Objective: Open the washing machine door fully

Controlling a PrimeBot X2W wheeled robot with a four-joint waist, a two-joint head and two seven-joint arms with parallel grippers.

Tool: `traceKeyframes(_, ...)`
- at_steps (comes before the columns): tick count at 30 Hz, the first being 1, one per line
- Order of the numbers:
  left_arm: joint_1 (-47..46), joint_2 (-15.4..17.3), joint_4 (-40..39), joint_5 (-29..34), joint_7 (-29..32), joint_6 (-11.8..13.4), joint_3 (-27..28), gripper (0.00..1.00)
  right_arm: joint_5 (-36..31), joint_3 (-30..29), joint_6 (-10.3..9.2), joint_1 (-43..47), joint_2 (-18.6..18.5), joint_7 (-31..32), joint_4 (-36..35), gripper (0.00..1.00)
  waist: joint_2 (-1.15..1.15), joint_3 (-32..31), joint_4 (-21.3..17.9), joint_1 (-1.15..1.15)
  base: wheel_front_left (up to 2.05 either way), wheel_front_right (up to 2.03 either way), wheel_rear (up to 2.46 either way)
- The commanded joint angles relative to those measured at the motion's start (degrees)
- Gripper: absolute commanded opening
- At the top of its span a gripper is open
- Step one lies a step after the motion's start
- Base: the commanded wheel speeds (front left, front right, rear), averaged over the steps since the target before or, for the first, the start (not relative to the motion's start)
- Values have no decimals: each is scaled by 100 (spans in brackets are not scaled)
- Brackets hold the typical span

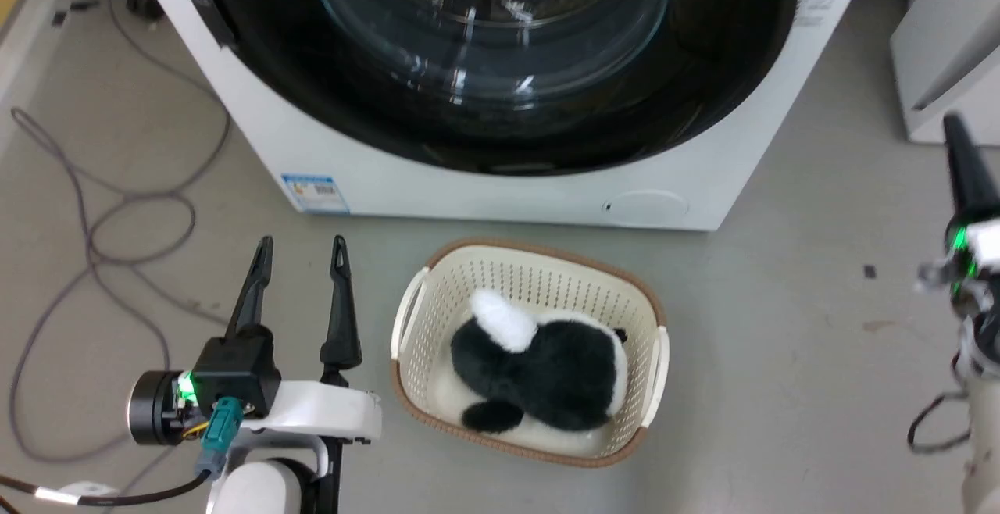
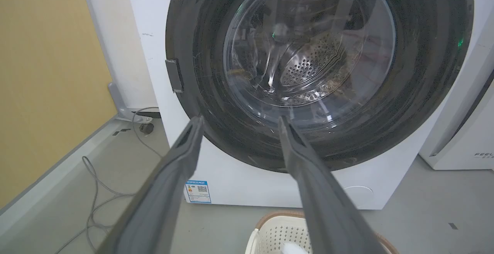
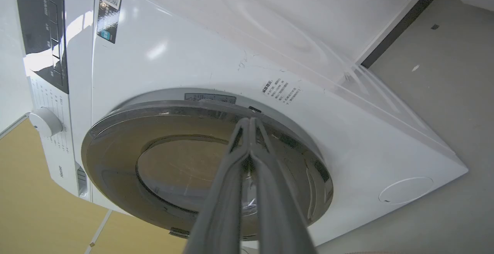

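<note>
The washing machine door point(image 2: 320, 65) sits slightly ajar on the washing machine point(image 1: 484, 198), left gripper point(image 1: 301, 242) spread apart low before it, right gripper point(image 3: 250, 121) pressed together, and I fear a finger may slip off the small handle tab point(image 2: 174, 75).

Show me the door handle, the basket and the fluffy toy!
door handle point(image 2: 174, 75), left wrist view, middle of the tab.
basket point(image 1: 539, 251), head view, far brown rim.
fluffy toy point(image 1: 547, 369), head view, black back.
</note>
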Motion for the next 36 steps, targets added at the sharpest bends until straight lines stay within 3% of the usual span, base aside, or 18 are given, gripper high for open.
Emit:
traceKeyframes(1,-129,5,-32,-26,-64,40,-28,100,231,-30,4,-310,-101,80,155,0,0,162,72,-1,0,0,0)
traceKeyframes(20,-648,6,-123,-278,-291,355,-409,100,907,426,5,-2501,-767,609,1532,0,0,1124,517,-1,0,0,0)
traceKeyframes(36,-926,7,-156,-424,-471,573,-622,100,1379,1039,5,-3461,-1075,1035,2116,0,0,1596,763,-1,0,0,0)
